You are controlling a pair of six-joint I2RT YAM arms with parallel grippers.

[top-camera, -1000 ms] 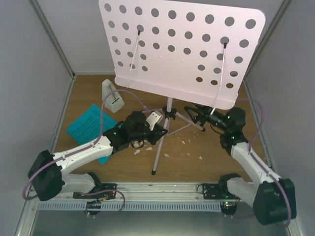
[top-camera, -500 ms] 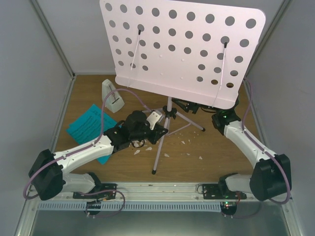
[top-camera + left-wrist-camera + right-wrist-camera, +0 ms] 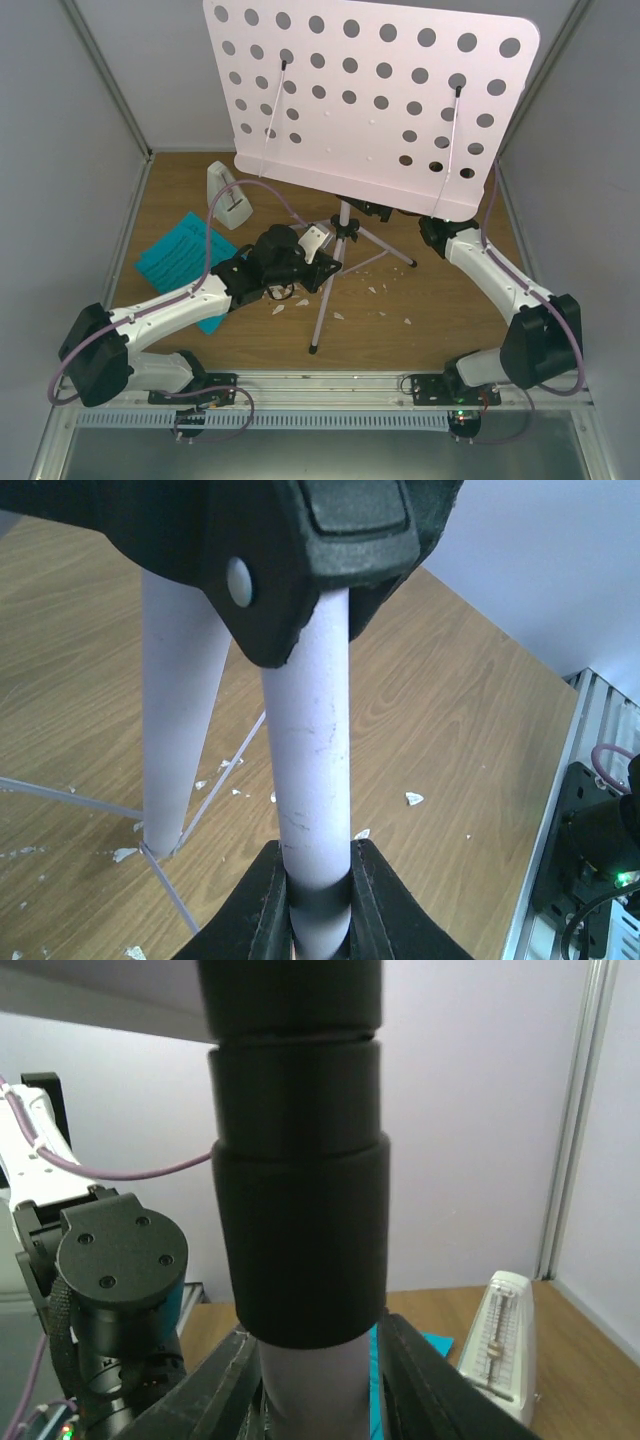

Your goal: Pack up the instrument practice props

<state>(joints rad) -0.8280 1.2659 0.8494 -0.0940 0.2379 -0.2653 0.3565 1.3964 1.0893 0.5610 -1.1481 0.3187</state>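
The pale pink music stand (image 3: 370, 100) stands upright mid-table on its tripod, its perforated desk hiding much of the back. My left gripper (image 3: 325, 250) (image 3: 320, 905) is shut on one white tripod leg (image 3: 315, 780) just below the black hub. My right gripper (image 3: 365, 209) (image 3: 322, 1390) reaches under the desk and straddles the stand's pole (image 3: 300, 1395) below its black collar (image 3: 295, 1180). A sliver of gap still shows at the right finger (image 3: 415, 1380). The white metronome (image 3: 227, 195) (image 3: 497, 1345) stands at back left. Cyan sheet-music pages (image 3: 180, 255) (image 3: 430, 1344) lie left.
White crumbs (image 3: 375, 290) are scattered on the wood around the tripod feet. Grey walls close in both sides and the back. A metal rail (image 3: 320, 385) runs along the near edge. The left arm's wrist (image 3: 120, 1260) sits close beside the pole.
My right arm has swung left and in under the desk to the stand's pole, and its jaws have narrowed around it. The left arm has kept its grip and place.
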